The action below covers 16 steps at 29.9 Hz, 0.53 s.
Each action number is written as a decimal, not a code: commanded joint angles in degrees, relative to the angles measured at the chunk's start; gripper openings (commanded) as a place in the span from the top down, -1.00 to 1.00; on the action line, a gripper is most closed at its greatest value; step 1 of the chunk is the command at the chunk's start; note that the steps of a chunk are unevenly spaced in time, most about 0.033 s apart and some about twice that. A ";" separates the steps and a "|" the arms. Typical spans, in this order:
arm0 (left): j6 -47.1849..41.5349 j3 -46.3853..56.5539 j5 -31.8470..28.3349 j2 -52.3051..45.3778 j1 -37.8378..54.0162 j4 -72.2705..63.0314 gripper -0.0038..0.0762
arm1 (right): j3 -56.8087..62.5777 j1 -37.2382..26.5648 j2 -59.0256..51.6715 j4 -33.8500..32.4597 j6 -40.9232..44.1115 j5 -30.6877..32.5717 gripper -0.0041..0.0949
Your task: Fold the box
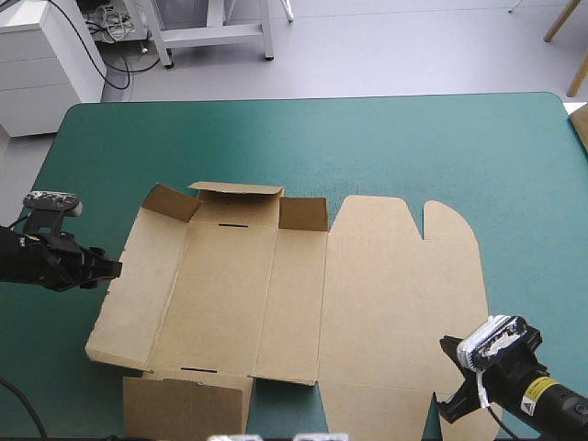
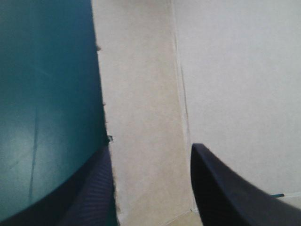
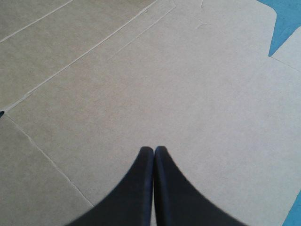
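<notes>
Box [image 1: 303, 294] lies mostly flat on the bench [image 1: 367, 138], three far flaps raised. Left hand [image 2: 150, 147], fingers [image 2: 221, 188] apart, straddles the left panel's outer edge, one finger over bare bench. Right hand [image 3: 154, 149], fingers [image 3: 136, 188] together, hovers over the flat lid panel.

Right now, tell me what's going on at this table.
Two robot arms are working on a brown box, a cut sheet lying mostly flat on the teal-green table, its far flaps and a near flap raised. The left end effector is open, straddling the box's left edge. The right end effector is shut over the lid panel.
</notes>
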 commanded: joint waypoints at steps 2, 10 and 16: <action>2.31 -1.68 2.00 2.59 4.29 -3.09 -0.02 | -1.38 -0.40 0.27 0.41 -0.40 -3.81 0.96; 2.31 -1.68 2.00 12.45 4.55 -3.21 -0.02 | -1.38 -0.40 0.27 0.41 -0.40 -3.81 0.96; 2.31 -1.68 2.36 17.08 4.55 -4.66 -0.02 | -1.38 -0.40 0.27 0.41 -0.40 -3.81 0.96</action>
